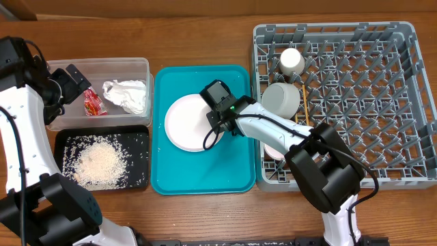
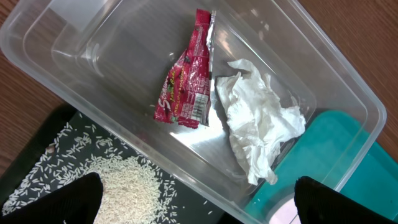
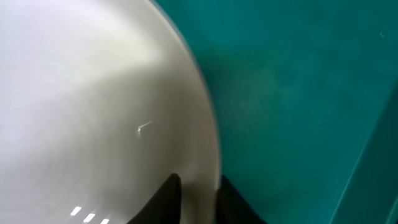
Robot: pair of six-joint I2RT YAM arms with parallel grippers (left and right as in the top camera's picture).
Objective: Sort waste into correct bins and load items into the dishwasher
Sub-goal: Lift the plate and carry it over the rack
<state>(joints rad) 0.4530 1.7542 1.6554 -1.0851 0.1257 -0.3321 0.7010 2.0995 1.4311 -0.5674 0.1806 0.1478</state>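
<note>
Pink and pale, the plate (image 1: 184, 123) lies flat on the teal tray (image 1: 205, 179) in the middle of the desk (image 1: 205, 27), and the right hand (image 3: 199, 198) is on its right-hand rim. In the right wrist view the two dark fingers (image 3: 166, 198) stand narrow, one over the plate's upper face and the other just outside the edge above the tray, with the rim filling the small gap between them. That view is blurred, so whether the plate's edge is lifted off the tray I cannot tell.

Over the clear tub (image 1: 102, 63) at the far left hangs the left hand (image 2: 196, 204), spread wide. Its fingertips (image 2: 68, 199) show at the two lower corners of the left wrist view, well apart, with nothing between them and nothing touched. Inside the tub, directly below this hand, the red wrapper (image 2: 185, 87) lies crinkled on the floor of the tub. The white napkin (image 2: 258, 124) lies crumpled just beside it, towards the tray.

Next to the tub, on the near side, sits the black tray (image 1: 65, 140), holding the rice grains (image 1: 101, 162) in a loose heap with strays scattered around.

Right of the teal tray stands the grey dish rack (image 1: 416, 102). A pale cup (image 1: 291, 61) sits in its far left corner, and a whitish-grey bowl (image 1: 280, 99) sits just nearer than the cup. The right arm reaches across the rack's near left corner to the plate.
</note>
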